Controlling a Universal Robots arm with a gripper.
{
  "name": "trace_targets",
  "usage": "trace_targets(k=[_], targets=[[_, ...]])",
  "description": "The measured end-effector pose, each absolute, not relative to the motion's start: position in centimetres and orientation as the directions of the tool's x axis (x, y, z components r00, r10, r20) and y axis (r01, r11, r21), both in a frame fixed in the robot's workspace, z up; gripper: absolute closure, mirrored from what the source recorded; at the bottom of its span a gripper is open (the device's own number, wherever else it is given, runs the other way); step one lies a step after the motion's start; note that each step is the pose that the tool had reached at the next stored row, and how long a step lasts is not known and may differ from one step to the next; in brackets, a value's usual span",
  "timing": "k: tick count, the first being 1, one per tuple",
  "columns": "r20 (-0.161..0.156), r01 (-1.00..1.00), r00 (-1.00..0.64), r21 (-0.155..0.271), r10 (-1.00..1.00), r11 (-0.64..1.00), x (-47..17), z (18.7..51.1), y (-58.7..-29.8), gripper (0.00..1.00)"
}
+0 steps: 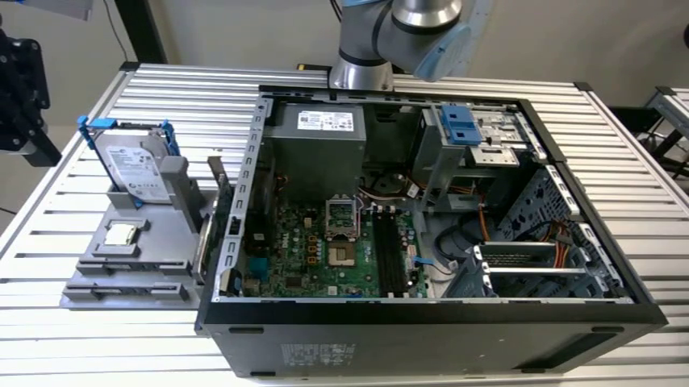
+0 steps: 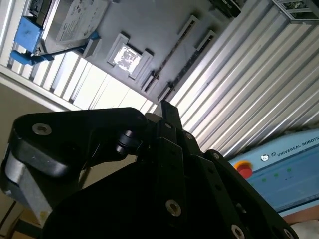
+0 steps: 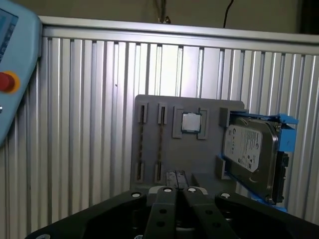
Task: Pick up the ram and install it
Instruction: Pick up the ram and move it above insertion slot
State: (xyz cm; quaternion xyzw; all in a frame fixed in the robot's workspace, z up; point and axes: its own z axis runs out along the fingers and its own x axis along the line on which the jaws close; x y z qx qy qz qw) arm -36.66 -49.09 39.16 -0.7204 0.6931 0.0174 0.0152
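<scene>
I find the ram (image 3: 160,142) (image 2: 172,52) standing on its thin edge in a slot of the grey holder tray (image 3: 209,172), its long axis running parallel to the slats of the counter (image 3: 84,124). A like stick sits in the slot just beside it, on the side away from the small square chip (image 3: 190,122). The chip lies in its recess between the ram and the hard drive (image 3: 251,149), which stands upright in a blue bracket at the tray's other end. In both wrist views the pincer (image 3: 177,175) (image 2: 164,107) hangs beside the tray, fingers clenched together with nothing between them, and apart from the ram. In the exterior view the tray (image 1: 161,242) rests on the counter at the exterior view's left of the open computer case (image 1: 431,322). The case's side wall rises between the tray and the motherboard (image 1: 312,258) with its black slots (image 1: 390,258). A light-blue control box (image 3: 15,59) lies beside the tray.
</scene>
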Motion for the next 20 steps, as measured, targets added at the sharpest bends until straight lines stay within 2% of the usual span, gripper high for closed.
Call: trace_targets(k=[14, 15, 20], targets=[[-0.049, -1.000, 0.031, 0.002, -0.998, -0.031, -36.66, 39.16, -49.09, 1.00], [-0.049, -1.000, 0.031, 0.002, -0.998, -0.031, -36.66, 39.16, -49.09, 0.00], [-0.049, -1.000, 0.030, 0.002, -0.998, -0.030, -36.66, 39.16, -49.09, 0.00]])
